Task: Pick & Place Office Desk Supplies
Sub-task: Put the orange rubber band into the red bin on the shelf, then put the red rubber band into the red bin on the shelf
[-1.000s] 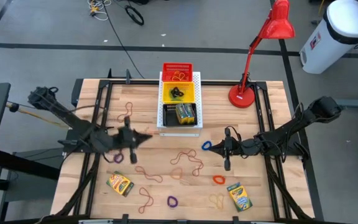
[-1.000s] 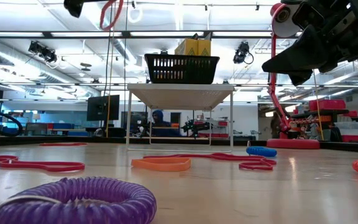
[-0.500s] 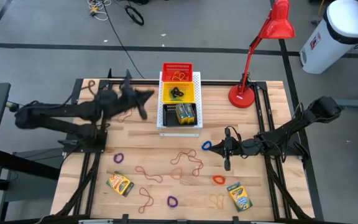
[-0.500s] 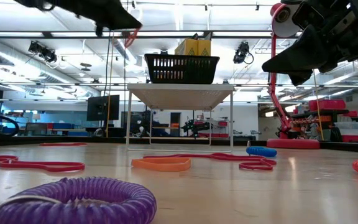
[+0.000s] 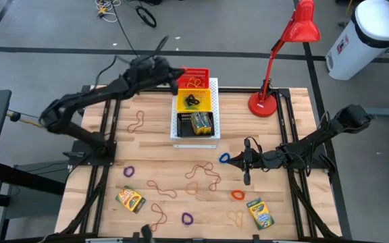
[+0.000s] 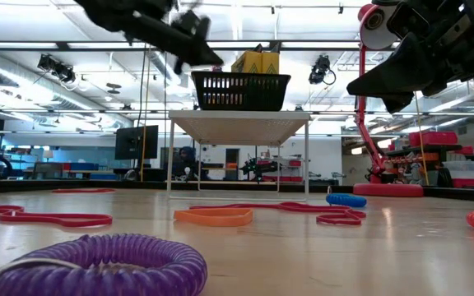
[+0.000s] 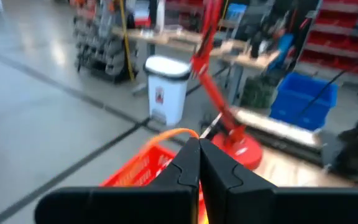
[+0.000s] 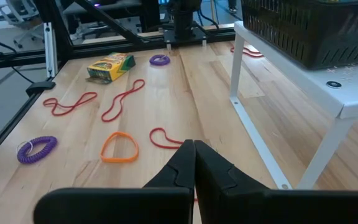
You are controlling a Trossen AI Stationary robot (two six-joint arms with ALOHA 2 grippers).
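Observation:
My left gripper (image 5: 175,73) is raised at the table's far side, at the left edge of the red basket (image 5: 193,78), and is shut on a thin reddish-orange rubber band (image 7: 169,132). My right gripper (image 5: 246,163) hangs shut above the table's right middle, beside a blue loop (image 5: 224,158), holding nothing. Loose rubber bands (image 5: 204,174) lie flat on the wood, along with purple loops (image 5: 128,171), an orange loop (image 5: 238,195) and two crayon boxes (image 5: 131,199) (image 5: 260,213). More crayon boxes (image 5: 201,123) sit in the black basket. My left gripper pinches the rubber band between its two shut fingertips (image 7: 191,155). A curved stretch of the band (image 7: 166,132) arcs out beside the tips. The band is lifted clear of the table, above the red basket (image 7: 138,171).
The three baskets stand in a row on a white perforated board (image 5: 213,84) at the far middle; the yellow basket (image 5: 193,101) holds a black loop. A red desk lamp (image 5: 265,101) stands at the far right. Open wood lies between the scattered items in the middle.
My left gripper, still shut on the band, has swung from the table's left middle up and toward the far edge, then right to the red basket. The band has travelled with it, clear of the table.

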